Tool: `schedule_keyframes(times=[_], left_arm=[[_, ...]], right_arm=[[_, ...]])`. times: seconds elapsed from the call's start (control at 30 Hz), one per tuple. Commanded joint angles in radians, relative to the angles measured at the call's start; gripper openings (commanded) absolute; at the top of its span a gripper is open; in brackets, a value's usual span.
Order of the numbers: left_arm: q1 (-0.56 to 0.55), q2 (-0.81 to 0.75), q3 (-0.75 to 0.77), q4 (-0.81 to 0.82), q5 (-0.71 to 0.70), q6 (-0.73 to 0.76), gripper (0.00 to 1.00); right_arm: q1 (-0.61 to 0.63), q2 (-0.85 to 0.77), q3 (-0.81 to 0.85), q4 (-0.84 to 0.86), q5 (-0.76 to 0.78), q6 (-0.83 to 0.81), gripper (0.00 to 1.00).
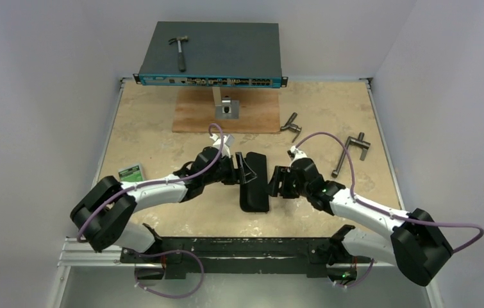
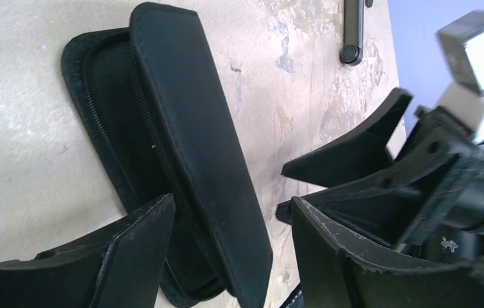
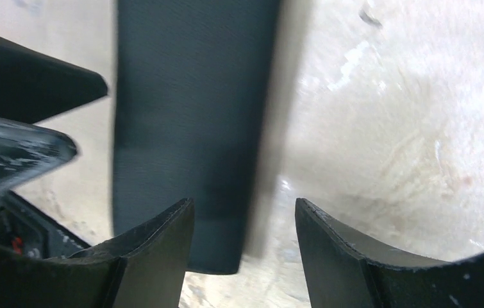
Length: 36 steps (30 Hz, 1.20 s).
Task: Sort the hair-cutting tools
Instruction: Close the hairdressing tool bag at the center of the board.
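Observation:
A black zip case [image 1: 254,186] lies in the middle of the table between both grippers. In the left wrist view its lid [image 2: 194,147] stands ajar over the base [image 2: 108,128], with the zipper showing. My left gripper [image 1: 244,168] is open, its fingers either side of the lid's near end [image 2: 233,202], holding nothing. My right gripper [image 1: 272,183] is open at the case's right edge [image 3: 244,202], above the case's end [image 3: 188,115], and empty. No scissors, comb or hair clip show in any view; the case's inside is hidden.
A grey-blue rack box [image 1: 211,54] with a hammer [image 1: 179,51] on it stands at the back. A wooden board [image 1: 191,115] with a metal block [image 1: 227,109] lies before it. Two grey T-handled tools [image 1: 292,125] [image 1: 351,151] lie right. A green packet [image 1: 131,172] lies left.

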Motion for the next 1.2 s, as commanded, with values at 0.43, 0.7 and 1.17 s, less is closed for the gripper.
schedule_keyframes(times=[0.43, 0.7, 1.17], left_arm=[[0.028, 0.158, 0.08, 0.081, 0.054, -0.008, 0.38], [0.036, 0.141, 0.041, 0.129, 0.052, -0.018, 0.04], [0.041, -0.125, -0.321, 0.155, -0.271, -0.293, 0.0]], right_arm=[[-0.032, 0.192, 0.029, 0.174, -0.067, -0.087, 0.55], [-0.034, 0.253, 0.088, 0.169, -0.089, -0.142, 0.54], [-0.04, 0.281, 0.099, 0.232, -0.092, -0.078, 0.58]])
